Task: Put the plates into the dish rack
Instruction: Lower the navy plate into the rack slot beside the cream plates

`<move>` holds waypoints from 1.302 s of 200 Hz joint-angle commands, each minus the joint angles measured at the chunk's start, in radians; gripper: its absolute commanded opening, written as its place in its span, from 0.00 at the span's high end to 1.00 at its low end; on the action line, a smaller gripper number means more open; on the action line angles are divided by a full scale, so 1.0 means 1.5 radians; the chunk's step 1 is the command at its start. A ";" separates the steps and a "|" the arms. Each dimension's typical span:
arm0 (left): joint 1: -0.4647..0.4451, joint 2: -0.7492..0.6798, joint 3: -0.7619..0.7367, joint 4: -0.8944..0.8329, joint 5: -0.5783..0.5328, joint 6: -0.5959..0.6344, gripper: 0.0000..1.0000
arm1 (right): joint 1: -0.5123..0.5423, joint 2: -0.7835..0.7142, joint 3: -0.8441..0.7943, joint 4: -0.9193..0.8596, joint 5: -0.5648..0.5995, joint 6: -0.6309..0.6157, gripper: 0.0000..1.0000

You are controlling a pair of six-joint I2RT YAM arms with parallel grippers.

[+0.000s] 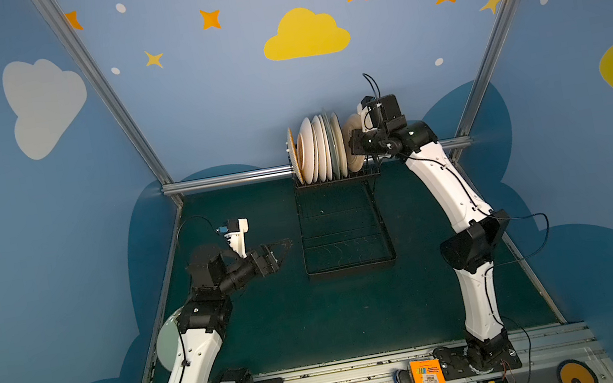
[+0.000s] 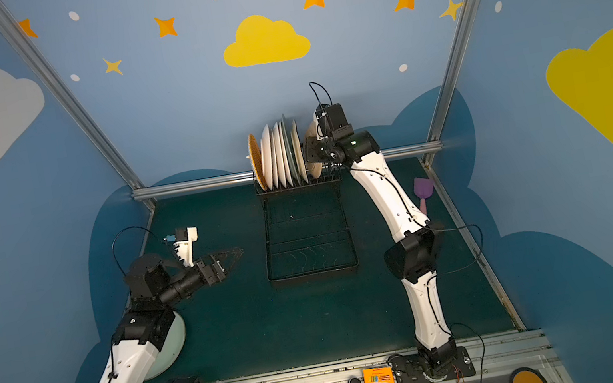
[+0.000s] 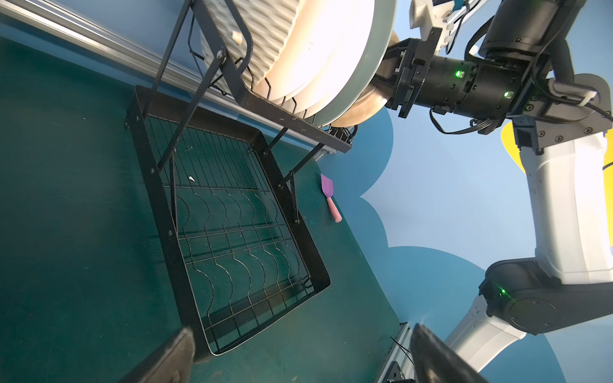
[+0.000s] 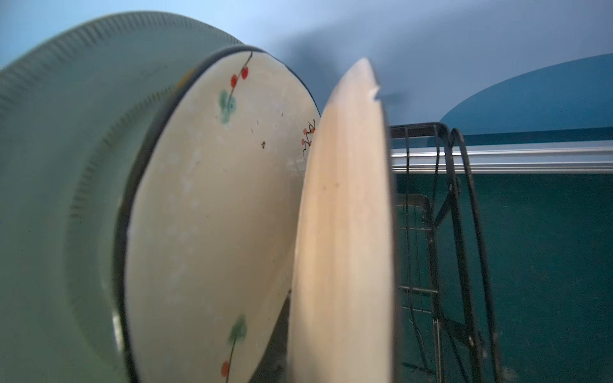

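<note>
Right tool (image 3: pixel 393 84) holds cream plate (image 3: pixel 366 109) beside plates (image 1: pixel 316 148) in dish rack (image 1: pixel 351 266).

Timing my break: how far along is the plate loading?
Done: several plates stand upright in the rack. In hand: the right jaws are shut on a tan plate at the row's right end, not yet let go. Left: one mint plate lies on the table beneath the left arm, whose jaws are open and empty.
</note>
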 commanded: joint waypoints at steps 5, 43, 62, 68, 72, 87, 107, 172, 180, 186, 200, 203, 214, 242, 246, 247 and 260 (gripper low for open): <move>0.002 -0.008 0.005 0.009 0.006 0.002 0.00 | 0.004 -0.004 0.036 0.083 0.017 -0.001 1.00; 0.002 -0.011 0.004 0.008 0.007 0.002 0.00 | 0.008 0.006 0.036 0.082 0.033 -0.001 1.00; 0.001 -0.011 0.004 0.008 0.007 0.001 0.00 | 0.011 0.011 0.036 0.083 0.038 -0.005 1.00; 0.001 -0.011 0.004 0.007 0.007 0.001 0.00 | 0.011 0.012 0.037 0.083 0.041 -0.005 1.00; 0.002 -0.011 0.004 0.007 0.007 0.001 0.00 | 0.012 0.013 0.036 0.081 0.043 -0.006 1.00; 0.002 -0.012 0.004 0.007 0.007 0.001 0.00 | 0.012 0.018 0.037 0.080 0.043 -0.006 1.00; 0.002 -0.011 0.004 0.007 0.007 0.001 0.00 | 0.012 0.023 0.037 0.078 0.045 -0.008 1.00; 0.002 -0.013 0.003 0.005 0.006 0.000 0.00 | 0.012 0.044 0.036 0.078 0.042 -0.013 1.00; 0.002 -0.013 0.003 0.005 0.006 -0.001 0.00 | 0.012 0.045 0.036 0.076 0.041 -0.013 1.00; 0.002 -0.013 0.003 0.004 0.006 0.000 0.00 | 0.012 0.046 0.036 0.076 0.040 -0.013 1.00; 0.002 -0.014 0.003 0.004 0.006 -0.001 0.00 | 0.012 0.047 0.036 0.076 0.037 -0.013 1.00; 0.001 -0.014 0.003 0.004 0.006 0.000 0.00 | 0.012 0.045 0.036 0.075 0.035 -0.013 1.00; 0.002 -0.014 0.003 0.004 0.006 0.000 0.00 | 0.013 0.043 0.036 0.076 0.031 -0.013 1.00; 0.002 -0.015 0.003 0.003 0.006 0.000 0.00 | 0.012 0.037 0.037 0.082 0.026 -0.013 0.94; 0.002 -0.015 0.003 0.003 0.006 0.000 0.00 | 0.012 0.035 0.037 0.082 0.025 -0.013 0.94; 0.002 -0.015 0.003 0.003 0.006 0.000 0.00 | 0.012 0.035 0.037 0.082 0.024 -0.014 0.94; 0.002 -0.016 0.003 0.002 0.006 0.000 0.00 | 0.012 0.032 0.037 0.084 0.020 -0.012 0.92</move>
